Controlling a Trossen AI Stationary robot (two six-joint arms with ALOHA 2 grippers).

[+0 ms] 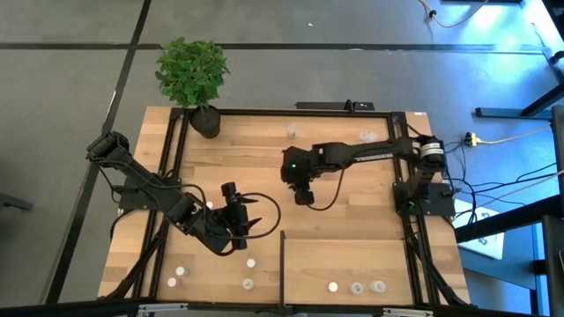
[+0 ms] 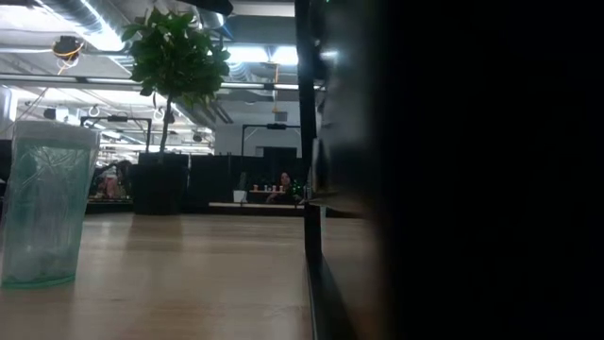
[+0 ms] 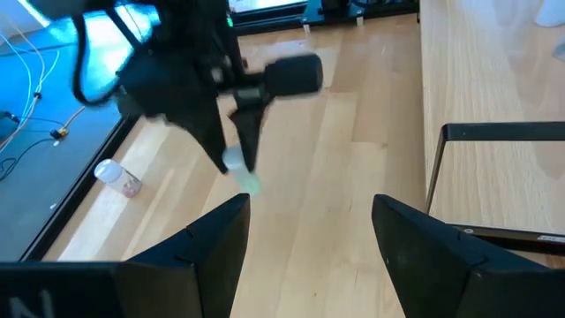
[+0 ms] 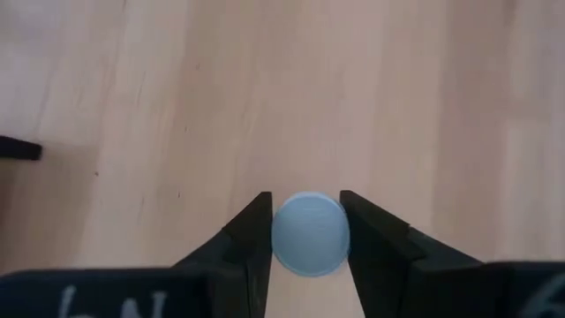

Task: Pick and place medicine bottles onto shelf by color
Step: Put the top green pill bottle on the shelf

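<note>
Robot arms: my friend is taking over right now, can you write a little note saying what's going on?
Right end effector: shut on a bottle with a pale blue cap, over the middle of the table.
Left end effector: open, empty, waiting over the table's front left part.
Bottles: three sit on the shelf at front right, one being a white-capped bottle; several stand front left, two more sit near the back edge, and one lies on its side.
Done: one bottle gripped.
Left: take it to the shelf, then sort the remaining ones by color.
</note>
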